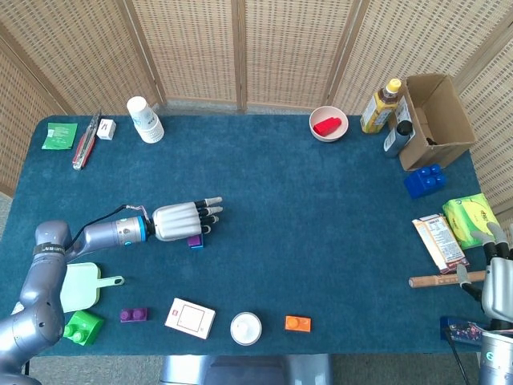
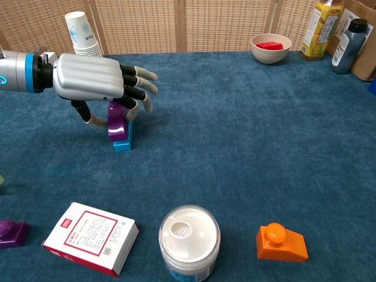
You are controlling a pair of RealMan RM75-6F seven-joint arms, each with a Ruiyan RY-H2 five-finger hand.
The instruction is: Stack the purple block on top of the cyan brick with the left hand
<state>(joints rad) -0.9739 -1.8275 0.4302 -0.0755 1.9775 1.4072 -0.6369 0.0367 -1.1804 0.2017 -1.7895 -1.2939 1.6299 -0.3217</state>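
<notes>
Woven wicker screens run behind the dark teal carpeted tabletop (image 2: 247,135). Over on the left, my left hand (image 2: 91,79) is hovering over the tall glossy purple plastic block (image 2: 117,119), thumb and a finger curled round it, so I've got it pinched. It's sitting on the small cyan plastic brick (image 2: 122,144), both on the tabletop's left half. Far right, my right hand (image 1: 498,277) sits at the edge, fingers spread, holding nothing.
</notes>
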